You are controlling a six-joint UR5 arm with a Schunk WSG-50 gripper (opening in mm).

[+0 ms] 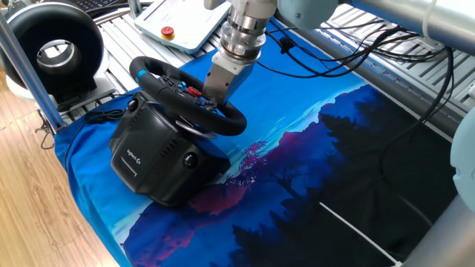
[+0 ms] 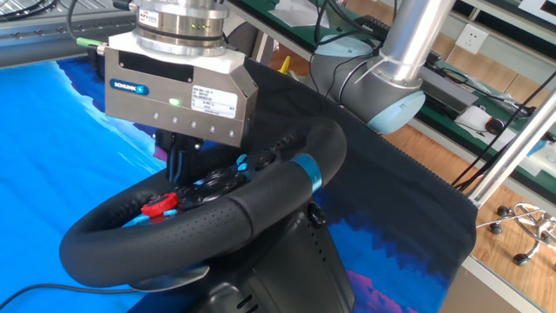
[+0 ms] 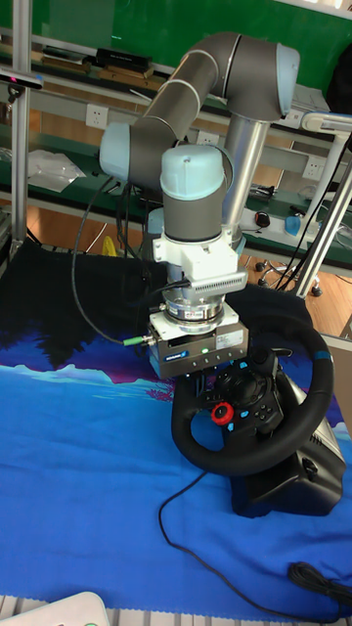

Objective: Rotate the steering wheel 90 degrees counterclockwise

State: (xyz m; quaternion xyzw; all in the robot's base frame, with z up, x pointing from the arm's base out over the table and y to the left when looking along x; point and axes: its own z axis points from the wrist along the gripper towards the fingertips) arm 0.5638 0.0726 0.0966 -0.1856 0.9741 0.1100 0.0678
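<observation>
In one fixed view, a black ring-shaped device (image 1: 53, 50) with a white centre stands at the far left beside the blue printed cloth (image 1: 312, 141). Right of it, the steering wheel (image 1: 187, 95) sits tilted on its bulky black base (image 1: 152, 159) at the cloth's left end, its blue stripe (image 1: 139, 73) at the rim's upper left. The gripper (image 1: 213, 98) reaches down inside the rim by the red hub button (image 1: 195, 91); its fingers (image 2: 178, 161) are mostly hidden behind the rim, so how far they are parted, and whether they grasp anything, cannot be told. A white pendant (image 1: 178, 24) lies behind.
</observation>
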